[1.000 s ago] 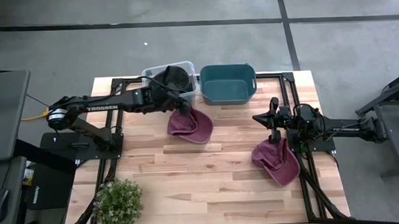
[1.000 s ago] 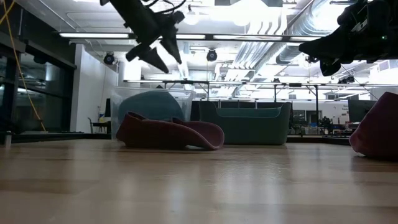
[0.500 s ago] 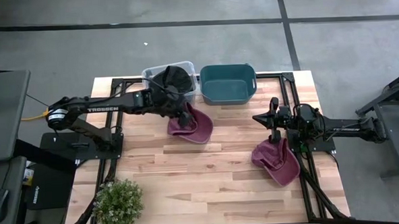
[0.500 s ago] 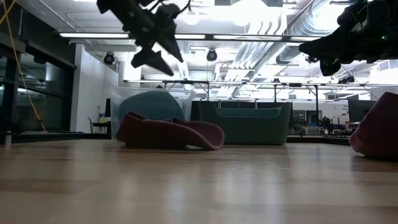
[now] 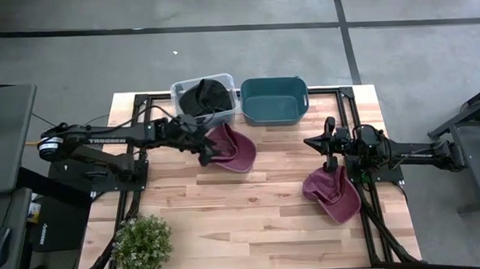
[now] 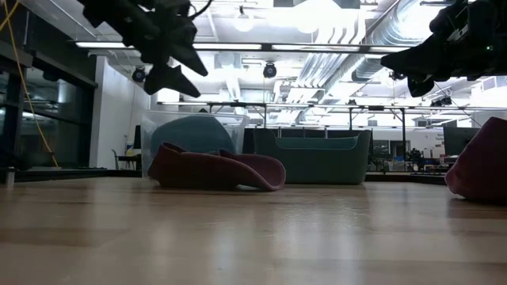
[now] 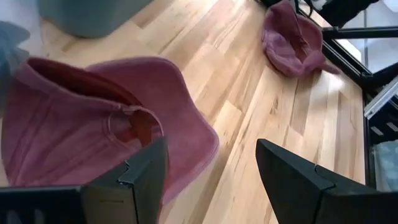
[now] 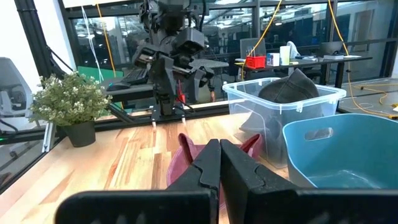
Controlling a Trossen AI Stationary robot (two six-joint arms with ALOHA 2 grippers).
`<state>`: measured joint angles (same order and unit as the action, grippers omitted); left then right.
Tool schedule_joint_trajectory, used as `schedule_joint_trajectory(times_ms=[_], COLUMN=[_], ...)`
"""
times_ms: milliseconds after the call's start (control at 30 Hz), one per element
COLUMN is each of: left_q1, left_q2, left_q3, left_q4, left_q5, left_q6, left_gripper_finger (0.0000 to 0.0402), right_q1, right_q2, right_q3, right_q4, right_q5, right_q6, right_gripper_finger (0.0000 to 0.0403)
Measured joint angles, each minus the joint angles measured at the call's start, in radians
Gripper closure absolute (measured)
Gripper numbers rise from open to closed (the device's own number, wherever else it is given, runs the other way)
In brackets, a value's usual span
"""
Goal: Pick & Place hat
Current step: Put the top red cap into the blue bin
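A maroon hat (image 5: 232, 149) lies brim-down on the wood near the far bins, and shows in the low view (image 6: 218, 170) and the left wrist view (image 7: 93, 124). My left gripper (image 5: 203, 155) hovers open just beside its left edge, well above the table (image 6: 168, 75), fingers spread (image 7: 211, 177). A second maroon hat (image 5: 333, 195) lies toward the right (image 7: 292, 34). My right gripper (image 5: 317, 139) hangs shut (image 8: 220, 162) above the table, on that hat's far side. A black hat (image 5: 206, 95) sits in the clear bin (image 5: 181, 88).
A teal bin (image 5: 303, 95) stands beside the clear bin at the far edge (image 8: 348, 143). A potted plant (image 5: 142, 244) sits at the near left corner. Black frame rails run along the table's left and right sides. Bare wood lies between the two maroon hats.
My left gripper has drawn back from over the clear bin toward the table's near and left side, ending beside the maroon hat's left edge while staying high. The black hat stays in the bin. Both maroon hats and the right arm have kept still.
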<state>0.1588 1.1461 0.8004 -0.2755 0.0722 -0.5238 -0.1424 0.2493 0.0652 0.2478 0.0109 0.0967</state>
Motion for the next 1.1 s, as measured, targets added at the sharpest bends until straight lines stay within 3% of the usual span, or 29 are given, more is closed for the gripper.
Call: schedule_joint_trajectory(times_ms=[433,833,1100], left_q1=[-0.163,-0.303,-0.356], left_q2=[-0.089,-0.178,-0.207], left_q3=[-0.133,-0.269,-0.356], left_q4=[-0.016,-0.02,-0.011], left_q5=[-0.101,-0.385,-0.462], left_q6=[0.002,0.087,0.143], left_gripper_finger=[0.0173,0.0173,0.0173], right_q1=[0.0,0.0,0.0], right_q2=[0.0,0.0,0.0], right_q3=[0.0,0.0,0.0], right_q4=[-0.004,-0.004,-0.004], right_q5=[0.0,0.0,0.0], right_q6=[0.0,0.0,0.0], right_gripper_finger=[0.0402,0.0402,0.0402])
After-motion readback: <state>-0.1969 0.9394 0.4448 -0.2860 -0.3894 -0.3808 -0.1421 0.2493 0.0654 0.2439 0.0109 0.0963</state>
